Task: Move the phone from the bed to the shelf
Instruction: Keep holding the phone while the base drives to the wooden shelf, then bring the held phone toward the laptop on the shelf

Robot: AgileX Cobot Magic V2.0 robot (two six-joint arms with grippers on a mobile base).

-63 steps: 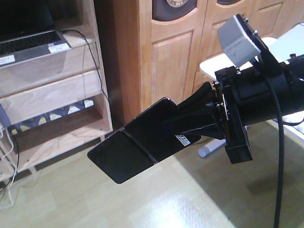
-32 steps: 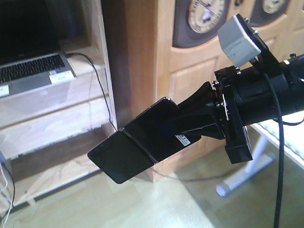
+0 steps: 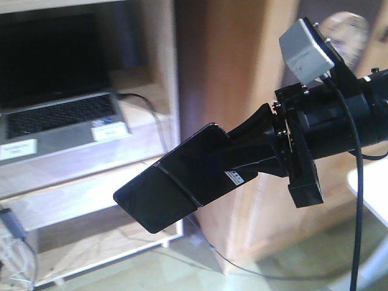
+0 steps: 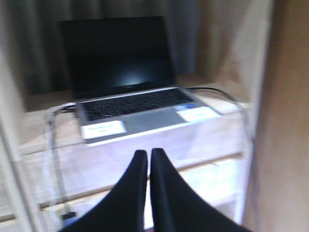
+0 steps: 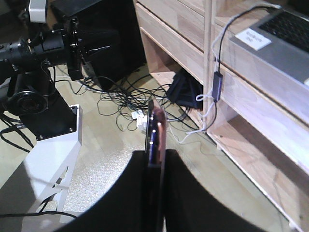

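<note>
Phone (image 3: pixel 173 182) in air: I'm gripping its end with right claw (image 3: pixel 225 165), clamped tight. Left claw (image 4: pixel 148 162) pressed together, empty. Pickup done; shelf (image 3: pixel 91 159) at 9 o'clock, placing not yet done.

No legible text. Two white labels (image 4: pixel 103 129) on laptop (image 4: pixel 130 104) palm rest: print blurred. Small white sticker (image 3: pixel 234 177) on phone (image 3: pixel 163 191): too small to read.
</note>
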